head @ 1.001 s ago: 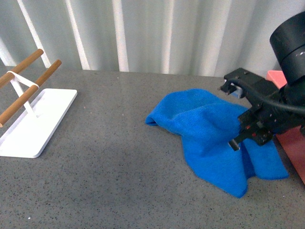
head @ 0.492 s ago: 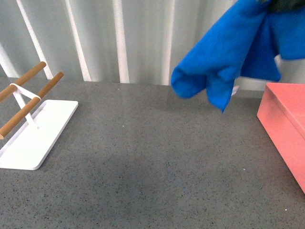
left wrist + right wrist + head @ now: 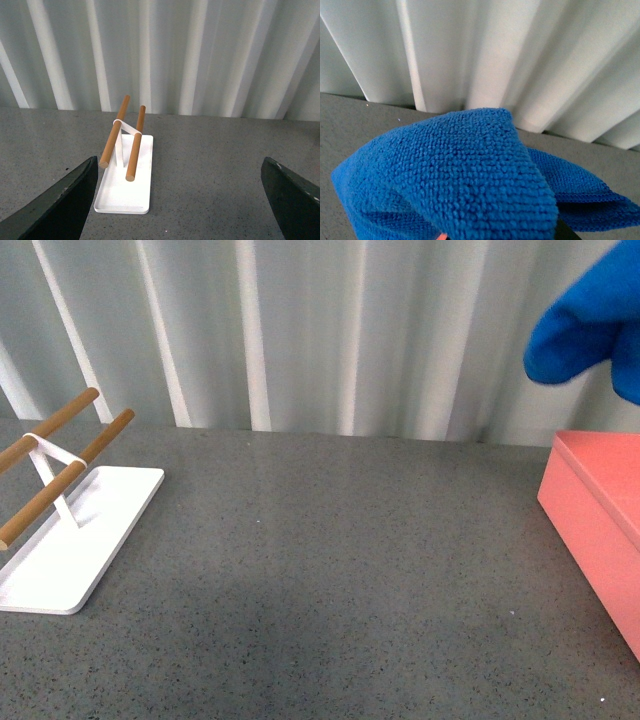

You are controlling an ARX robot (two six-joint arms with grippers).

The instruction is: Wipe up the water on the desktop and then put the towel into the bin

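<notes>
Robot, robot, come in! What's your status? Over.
Left gripper open, empty. Right gripper hidden in the towel, holding it high. Bin lower down, towel not in yet. Nothing between them.

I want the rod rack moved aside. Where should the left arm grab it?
Probably a wooden rod, mid-length, from above, jaws across it: the rods stand raised and slim above the flat tray, which lies flush on the desktop.

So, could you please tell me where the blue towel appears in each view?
Front: towel top right, aloft above the bin.
Left wrist: not in it.
Right wrist: the towel fills the lower half.
Shared landmark: the ribbed white wall behind the desktop.
</notes>
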